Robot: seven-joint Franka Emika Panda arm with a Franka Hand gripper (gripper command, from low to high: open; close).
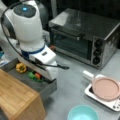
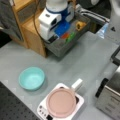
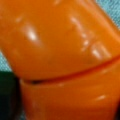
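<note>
Fingers hidden; whether I grip, I cannot tell. Orange toy (image 3: 62, 50) fills my wrist view, glossy, likely slippery; hold its middle.

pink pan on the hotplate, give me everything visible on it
The pink pan is round and shallow with a matte, salmon-pink face and a slightly raised rim. A short, pale, blocky handle sticks out toward a front view's upper right. It sits flat and upright on a white hotplate with small dark controls at one corner, covering most of its top. It looks empty. Nothing else touches it; the teal bowl stands apart.
</note>
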